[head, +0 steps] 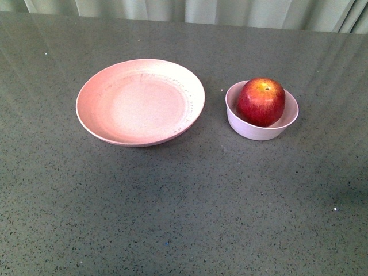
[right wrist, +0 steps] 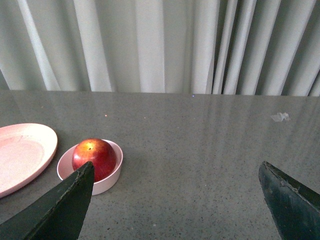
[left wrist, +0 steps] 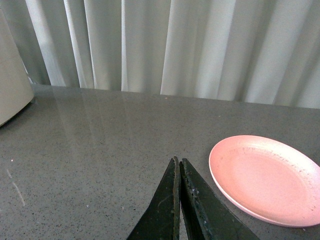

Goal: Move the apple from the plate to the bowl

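Observation:
The dark red apple point(head: 261, 101) sits inside the small pale pink bowl point(head: 261, 132), right of the wide salmon plate point(head: 140, 102), which holds nothing. Neither arm shows in the front view. In the left wrist view my left gripper point(left wrist: 178, 161) is shut with nothing in it, high over the table beside the plate point(left wrist: 265, 180). In the right wrist view my right gripper point(right wrist: 176, 167) stands wide open and empty, drawn back from the bowl point(right wrist: 107, 182) with the apple point(right wrist: 94, 157) in it; the plate's rim point(right wrist: 30, 150) shows to the bowl's left.
The grey speckled table point(head: 184, 201) spreads in front of the dishes. Pale curtains point(right wrist: 160, 45) hang behind its far edge. A cream-coloured object point(left wrist: 12, 80) stands at the table's far side in the left wrist view.

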Motion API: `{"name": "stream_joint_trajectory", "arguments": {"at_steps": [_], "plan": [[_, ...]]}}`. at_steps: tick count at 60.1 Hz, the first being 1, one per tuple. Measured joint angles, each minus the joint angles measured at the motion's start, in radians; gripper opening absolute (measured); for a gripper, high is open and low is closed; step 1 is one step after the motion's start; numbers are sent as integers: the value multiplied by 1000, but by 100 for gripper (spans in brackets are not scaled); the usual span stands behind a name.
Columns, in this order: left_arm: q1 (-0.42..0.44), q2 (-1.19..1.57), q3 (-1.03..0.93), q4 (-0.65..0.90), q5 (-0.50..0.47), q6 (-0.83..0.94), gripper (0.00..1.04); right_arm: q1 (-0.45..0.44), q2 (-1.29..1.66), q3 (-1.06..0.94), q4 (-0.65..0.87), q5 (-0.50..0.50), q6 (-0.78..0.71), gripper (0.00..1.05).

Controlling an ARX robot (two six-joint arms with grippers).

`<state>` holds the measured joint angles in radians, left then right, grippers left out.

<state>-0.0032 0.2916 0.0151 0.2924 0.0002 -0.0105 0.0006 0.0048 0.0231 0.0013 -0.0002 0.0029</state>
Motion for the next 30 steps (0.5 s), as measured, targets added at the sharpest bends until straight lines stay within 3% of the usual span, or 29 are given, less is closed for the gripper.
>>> {"name": "stream_joint_trajectory", "arguments": {"at_steps": [24, 30], "plan": [[0, -117, 0, -117, 0, 0, 2, 0, 0, 0, 0, 0, 0, 96], [0, -233, 0, -267, 0, 0, 2, 0, 0, 0, 0, 0, 0, 96]]}}
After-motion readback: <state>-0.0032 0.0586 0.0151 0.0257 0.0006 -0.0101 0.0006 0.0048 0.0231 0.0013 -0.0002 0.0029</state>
